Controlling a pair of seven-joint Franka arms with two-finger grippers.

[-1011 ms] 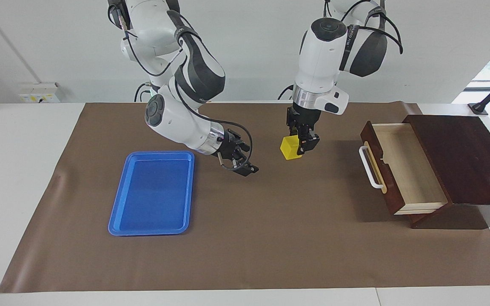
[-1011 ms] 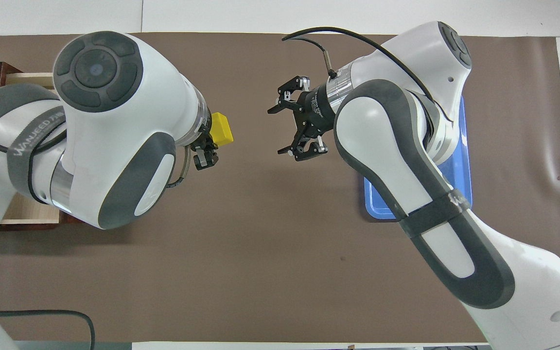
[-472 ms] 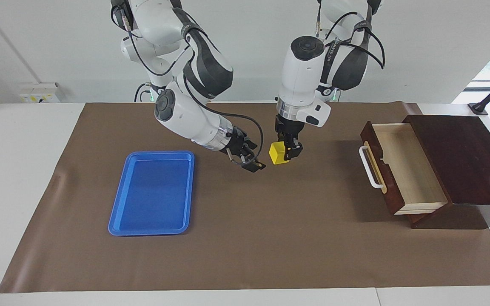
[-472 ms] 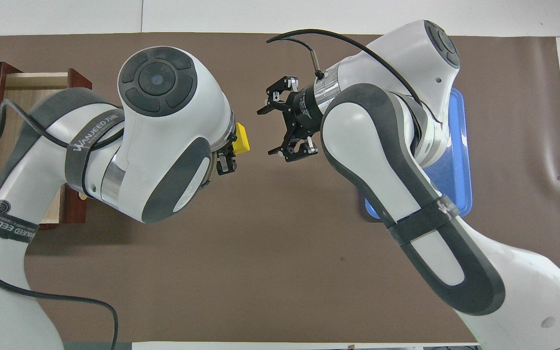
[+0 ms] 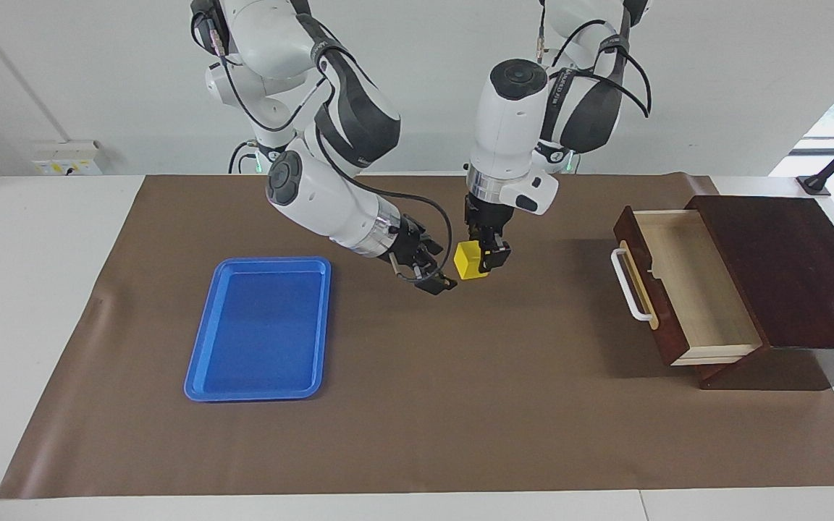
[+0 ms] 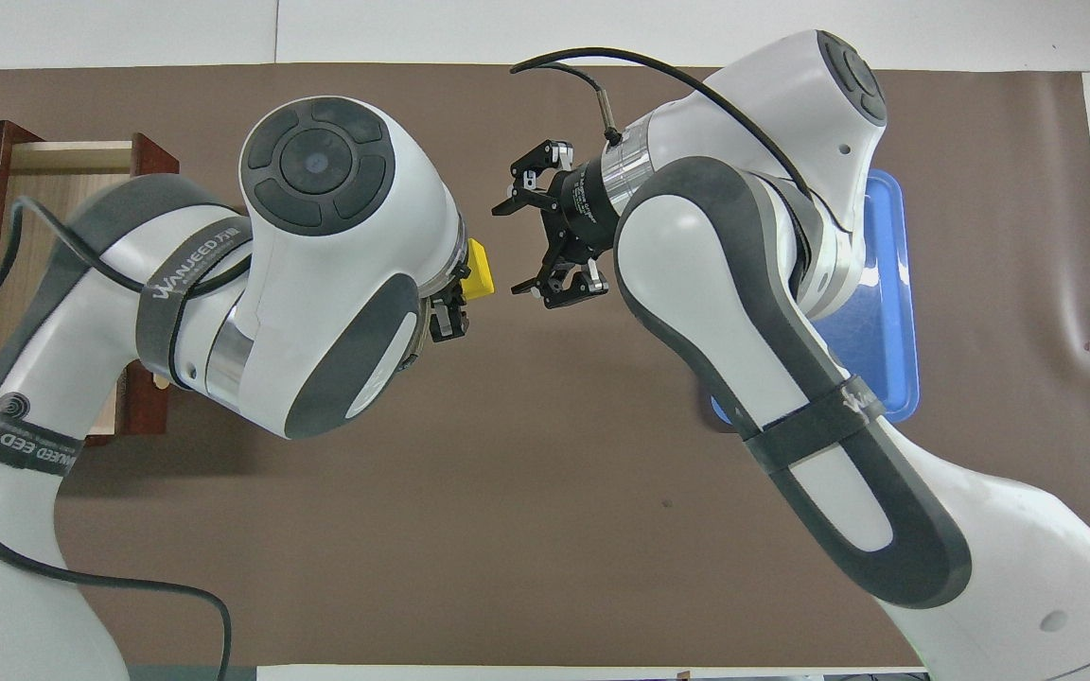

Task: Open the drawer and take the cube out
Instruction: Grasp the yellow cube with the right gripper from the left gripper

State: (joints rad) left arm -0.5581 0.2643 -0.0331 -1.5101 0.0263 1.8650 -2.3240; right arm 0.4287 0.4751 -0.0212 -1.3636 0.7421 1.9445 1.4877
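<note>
- Holding the cube (image 5: 470, 260) tight between its fingers, the left gripper (image 5: 484, 255) hangs in the air over the middle of the brown mat (image 5: 460, 405).
- The cube is small and bright yellow. It sticks out from the left gripper on the side that points at the right gripper (image 5: 437, 277).
- The right gripper is just beside the cube, with its fingers spread wide apart and nothing in them.
- From above, the cube (image 6: 479, 277) sits right between the left gripper (image 6: 455, 298) and the spread fingers of the right gripper (image 6: 518, 244). Those fingers do not touch the cube.
- The drawer (image 5: 677, 289) is pulled out of its dark wooden box (image 5: 793, 275), well apart from the left gripper, toward the left arm's end of the table. I see only pale wood inside it.
- The white handle (image 5: 628, 285) on the drawer front faces the two grippers.
- The flat blue tray (image 5: 261, 329) lies on the mat near the right gripper, toward the right arm's end of the table.
</note>
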